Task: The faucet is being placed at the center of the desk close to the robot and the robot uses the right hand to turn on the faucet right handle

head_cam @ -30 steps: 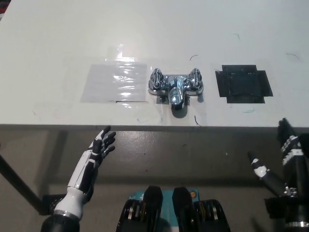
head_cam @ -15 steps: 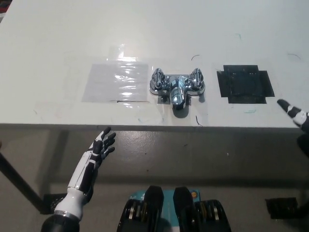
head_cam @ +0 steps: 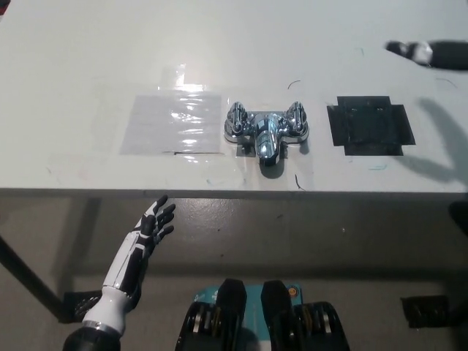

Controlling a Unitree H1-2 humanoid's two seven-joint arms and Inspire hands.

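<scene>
A chrome faucet [head_cam: 265, 130] stands near the front edge of the white desk [head_cam: 234, 44], at its middle. It has a left handle [head_cam: 235, 117], a right handle [head_cam: 296, 116] and a spout pointing toward me. Only a bit of my black right hand [head_cam: 428, 53] shows, at the picture's upper right edge above the desk, far to the right of the faucet and well behind it; most of it is cut off. My white left hand [head_cam: 150, 227] rests open below the desk's front edge at the lower left.
A clear plastic sheet [head_cam: 172, 123] is taped flat to the left of the faucet. A black tape patch [head_cam: 369, 126] lies to its right. The desk's front edge runs across the picture at mid-height.
My right hand has risen from below the desk's front edge at the right to high over the desk's far right. The left hand and faucet have stayed put.
</scene>
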